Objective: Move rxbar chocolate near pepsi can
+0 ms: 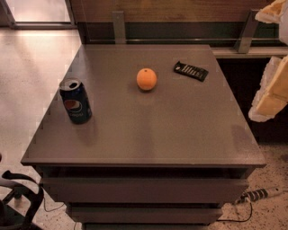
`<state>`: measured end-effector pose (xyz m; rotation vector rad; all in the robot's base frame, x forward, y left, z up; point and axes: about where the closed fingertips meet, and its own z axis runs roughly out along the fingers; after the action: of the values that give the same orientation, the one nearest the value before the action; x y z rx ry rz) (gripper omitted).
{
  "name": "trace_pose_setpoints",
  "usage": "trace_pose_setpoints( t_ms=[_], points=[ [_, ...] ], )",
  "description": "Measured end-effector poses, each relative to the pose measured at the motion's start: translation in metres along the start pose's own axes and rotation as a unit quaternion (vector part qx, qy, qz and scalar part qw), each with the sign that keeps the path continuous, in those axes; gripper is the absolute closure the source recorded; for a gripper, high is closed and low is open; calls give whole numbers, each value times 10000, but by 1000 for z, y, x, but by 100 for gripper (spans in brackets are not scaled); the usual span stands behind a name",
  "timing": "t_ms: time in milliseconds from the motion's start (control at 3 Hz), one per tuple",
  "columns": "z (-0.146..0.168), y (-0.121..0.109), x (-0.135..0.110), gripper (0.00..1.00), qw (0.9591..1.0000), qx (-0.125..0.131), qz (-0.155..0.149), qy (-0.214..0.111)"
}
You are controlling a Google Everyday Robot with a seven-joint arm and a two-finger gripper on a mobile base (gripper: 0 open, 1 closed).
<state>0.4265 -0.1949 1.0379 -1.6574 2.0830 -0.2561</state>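
The rxbar chocolate (191, 71), a thin black wrapped bar with white lettering, lies flat at the back right of the grey table (180, 130). The pepsi can (75, 100), dark blue with the round logo and a silver top, stands upright near the table's left edge. My gripper (256, 67) hangs at the right edge of the view, beyond the table's right side and to the right of the bar. One pale finger (272, 11) shows at the top right and the other (270, 94) lower down. They stand wide apart with nothing between them.
A round orange (146, 79) sits on the table between the can and the bar. Drawers run below the table's front edge. A wall rail with metal brackets (119, 27) is behind. A power strip (258, 194) lies on the floor at right, and a chair base (18, 197) at left.
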Motion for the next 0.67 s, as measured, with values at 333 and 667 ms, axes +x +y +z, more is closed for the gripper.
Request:
trace_pose_setpoints(
  t_ms=[333, 667],
  points=[
    [0, 0, 0, 0, 10000, 4, 3, -2],
    [-3, -10, 0, 0, 9999, 117, 80, -67]
  ],
)
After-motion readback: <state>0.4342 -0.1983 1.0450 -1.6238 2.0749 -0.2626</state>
